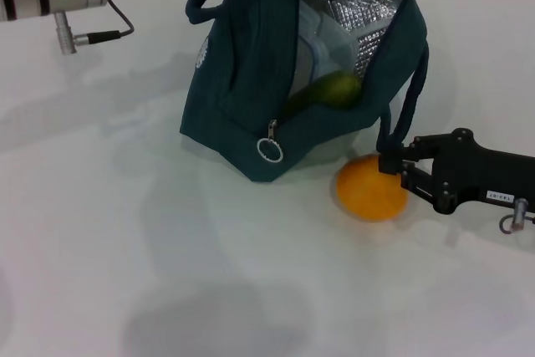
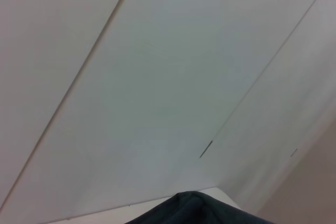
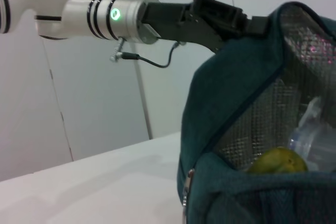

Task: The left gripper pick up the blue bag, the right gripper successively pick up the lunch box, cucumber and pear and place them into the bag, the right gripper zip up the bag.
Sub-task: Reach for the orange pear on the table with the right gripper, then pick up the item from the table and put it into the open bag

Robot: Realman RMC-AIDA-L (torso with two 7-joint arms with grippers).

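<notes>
Going for the pear (image 1: pixel 371 191) now: right tool (image 1: pixel 389 162) is closing on it, next to the bag. Left tool (image 3: pixel 218 17) grasps the bag (image 1: pixel 251 98). Next: clench, lift it in.

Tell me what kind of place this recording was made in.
Probably a lab or test bench, not a home kitchen. A plain white table stands before bare white panelled walls. On it are only staged items: a blue bag holding a cucumber, and a pear at the right gripper.
</notes>
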